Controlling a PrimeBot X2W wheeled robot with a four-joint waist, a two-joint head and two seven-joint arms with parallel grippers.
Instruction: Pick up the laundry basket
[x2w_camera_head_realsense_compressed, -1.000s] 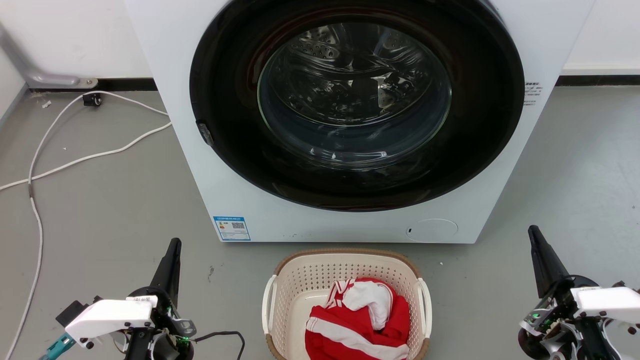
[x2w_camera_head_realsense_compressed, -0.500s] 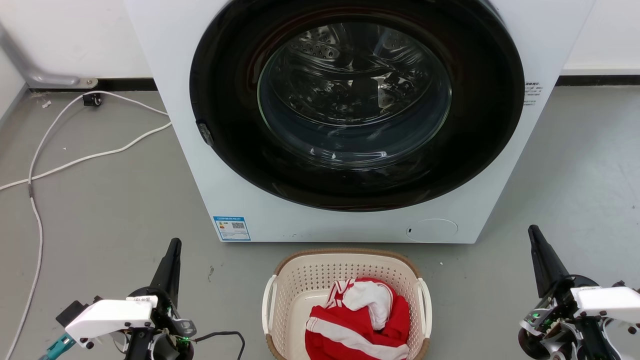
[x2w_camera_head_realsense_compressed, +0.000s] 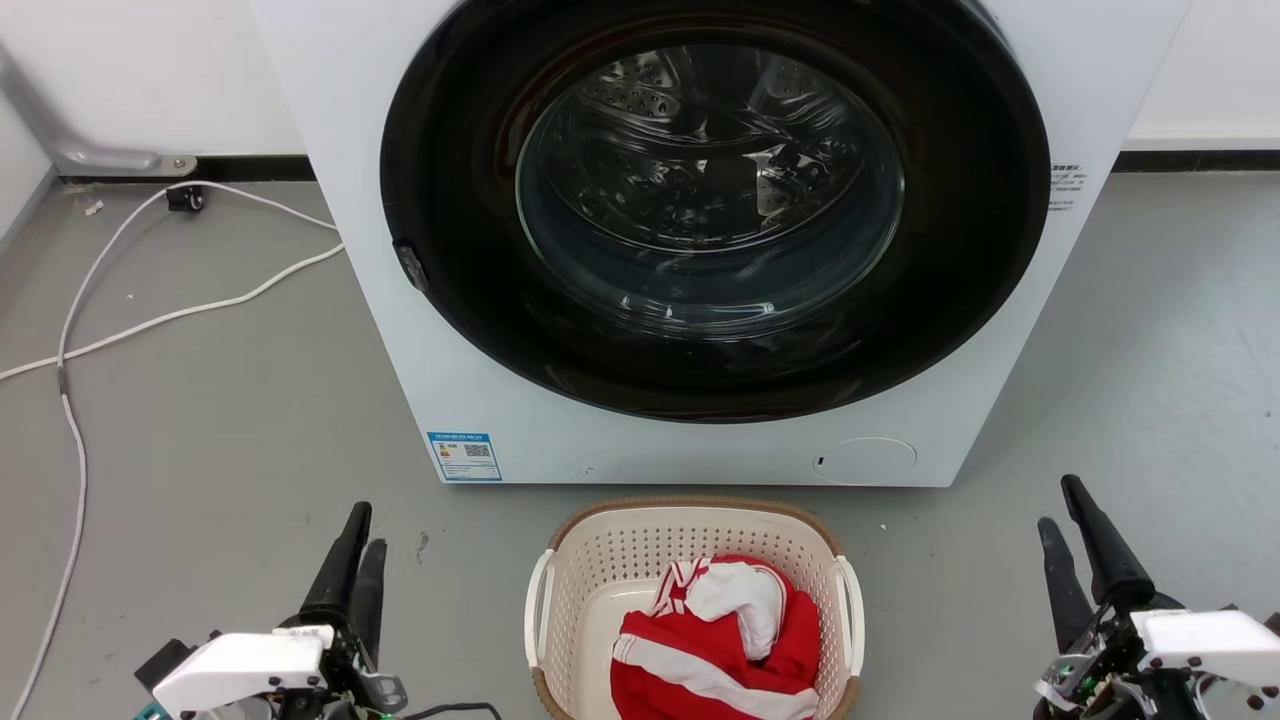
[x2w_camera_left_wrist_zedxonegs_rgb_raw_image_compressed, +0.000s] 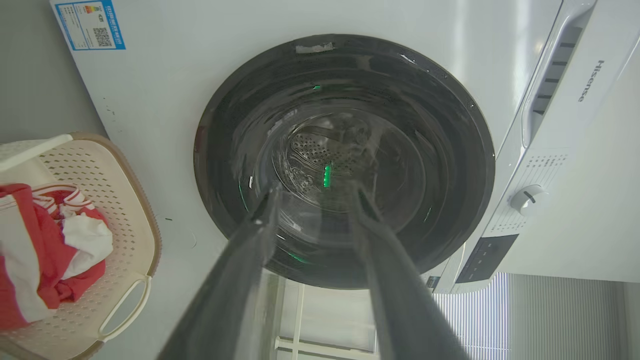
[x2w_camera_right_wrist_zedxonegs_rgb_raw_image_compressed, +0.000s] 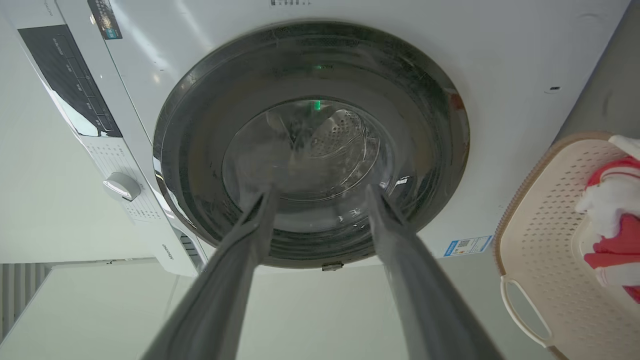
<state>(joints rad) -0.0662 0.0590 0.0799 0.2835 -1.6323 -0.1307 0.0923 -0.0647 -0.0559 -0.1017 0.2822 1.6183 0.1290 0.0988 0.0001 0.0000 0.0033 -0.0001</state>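
Note:
The laundry basket (x2w_camera_head_realsense_compressed: 640, 548) is cream perforated plastic with a brown woven-look rim and white side handles. It stands on the floor just in front of the washing machine and holds a red and white garment (x2w_camera_head_realsense_compressed: 720, 640). My left gripper (x2w_camera_head_realsense_compressed: 368, 527) is open, off to the basket's left, touching nothing. To the basket's right my right gripper (x2w_camera_head_realsense_compressed: 1058, 503) is also open and empty. The left wrist view has the basket (x2w_camera_left_wrist_zedxonegs_rgb_raw_image_compressed: 120, 200) at its left edge, beside the left gripper (x2w_camera_left_wrist_zedxonegs_rgb_raw_image_compressed: 315, 192). In the right wrist view the basket (x2w_camera_right_wrist_zedxonegs_rgb_raw_image_compressed: 535, 210) lies right of the right gripper (x2w_camera_right_wrist_zedxonegs_rgb_raw_image_compressed: 320, 191).
A white front-loading washing machine (x2w_camera_head_realsense_compressed: 480, 380) with a shut dark round door (x2w_camera_head_realsense_compressed: 710, 200) stands right behind the basket. White cables (x2w_camera_head_realsense_compressed: 150, 320) trail over the grey floor at the left. Bare floor lies on both sides of the basket.
Both grippers have dropped lower in the head view and opened, so two fingers of each show where one showed before. The basket and washing machine have not moved.

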